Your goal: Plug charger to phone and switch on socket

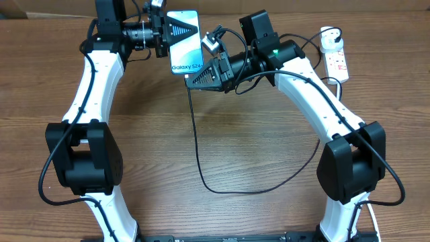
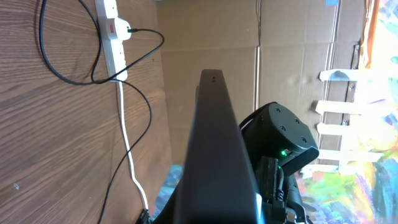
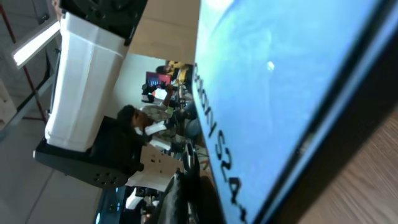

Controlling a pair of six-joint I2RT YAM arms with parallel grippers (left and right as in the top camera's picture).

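The phone (image 1: 185, 42) is lifted off the table at the back, screen up, with my left gripper (image 1: 168, 30) shut on its left side. In the left wrist view it shows only as a dark edge (image 2: 214, 143). My right gripper (image 1: 195, 76) is shut on the charger's connector end, right at the phone's near edge. Whether the tip is in the port is hidden. The charger cable (image 1: 199, 154) loops over the table to its white plug (image 1: 329, 40) in the socket (image 1: 338, 62). The right wrist view is filled by the blue screen (image 3: 280, 93), with dark fingers (image 3: 186, 196) beside it.
The socket (image 2: 112, 37) lies at the back right near a cardboard wall (image 2: 205, 31), its white cord (image 2: 127, 143) trailing off the table edge. The black cable's loop lies across the middle of the wooden table (image 1: 255, 154) between the two arm bases.
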